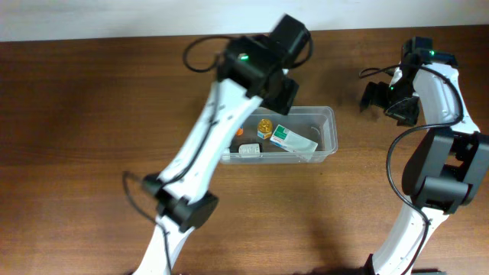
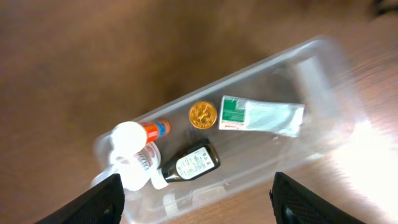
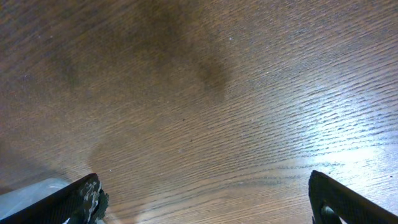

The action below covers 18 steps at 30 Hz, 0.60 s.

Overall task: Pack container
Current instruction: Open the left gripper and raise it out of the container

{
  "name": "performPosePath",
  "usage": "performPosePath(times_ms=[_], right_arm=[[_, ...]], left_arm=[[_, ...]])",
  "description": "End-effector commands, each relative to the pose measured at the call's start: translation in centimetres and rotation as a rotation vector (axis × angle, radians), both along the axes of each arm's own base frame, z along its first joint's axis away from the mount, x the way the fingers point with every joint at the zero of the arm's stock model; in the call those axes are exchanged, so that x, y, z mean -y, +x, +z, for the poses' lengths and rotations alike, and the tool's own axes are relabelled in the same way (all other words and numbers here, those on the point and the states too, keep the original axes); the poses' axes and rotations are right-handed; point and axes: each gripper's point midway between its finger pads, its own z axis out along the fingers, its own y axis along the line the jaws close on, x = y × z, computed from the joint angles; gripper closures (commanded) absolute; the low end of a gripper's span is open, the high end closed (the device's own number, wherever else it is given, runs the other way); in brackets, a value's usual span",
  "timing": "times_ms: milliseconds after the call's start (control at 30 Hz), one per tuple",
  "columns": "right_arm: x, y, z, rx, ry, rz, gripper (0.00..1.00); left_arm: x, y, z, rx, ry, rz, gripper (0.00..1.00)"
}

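- Left gripper [image 2: 198, 200]: dark fingers [image 2: 93, 199] at the bottom corners of the left wrist view, spread wide with nothing between them. It hangs above the container [image 1: 330, 131].
- Right gripper [image 3: 208, 202]: fingers also wide apart and empty, over bare wood. In the overhead view it sits apart from the container, off its right end.
- Container: one clear rectangular tub with rounded corners, resting on the brown wooden table [image 1: 76, 114] near the middle, partly under the left arm.
- Contents, all lying inside the tub:
  - green-and-white box [image 2: 261, 117], flat, toward one end
  - gold round cap [image 2: 203, 114], just beside the box
  - dark bottle [image 2: 193, 163] with a pale label, on its side
  - white-capped bottle [image 2: 129, 135], beside the dark bottle
  - orange-red item [image 2: 155, 129], partly hidden behind the white cap; kind cannot be told
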Motion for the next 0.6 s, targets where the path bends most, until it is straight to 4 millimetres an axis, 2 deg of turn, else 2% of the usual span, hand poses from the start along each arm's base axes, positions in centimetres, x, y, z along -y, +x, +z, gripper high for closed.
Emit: performPosePath(times_ms=[0,133,300,333,367,400,533,567], right_arm=[[0.4,-0.1,0.5,0.008,-0.011,-0.009,0.02],[0.4,-0.1,0.5,0.008,-0.011,-0.008,0.02],[0.4,-0.1,0.5,0.008,-0.011,-0.009,0.02],[0.4,-0.1,0.5,0.008,-0.011,-0.009,0.01],[0.4,-0.1,0.5,0.008,-0.011,-0.009,0.02],[0.4,-0.1,0.5,0.008,-0.011,-0.009,0.01],[0.4,-0.1,0.5,0.008,-0.011,-0.008,0.02],[0.4,-0.1,0.5,0.008,-0.011,-0.008,0.02]], left_arm=[[-1.5,-1.6,6.0,0.113,-0.075,-0.011,0.24],[-2.7,-3.1,9.8,0.185,-0.123,-0.023,0.24],[-4.2,-5.0,13.5,0.263,-0.162,-0.050,0.17],[-4.5,-5.3,14.0,0.276,-0.165,-0.057,0.13],[-4.9,-5.9,14.8,0.291,-0.172,-0.063,0.04],[-5.2,-6.3,15.1,0.296,-0.173,-0.066,0.01],[-6.9,-7.8,15.8,0.300,-0.158,-0.055,0.01],[-7.8,-8.5,15.9,0.300,-0.140,-0.046,0.01]])
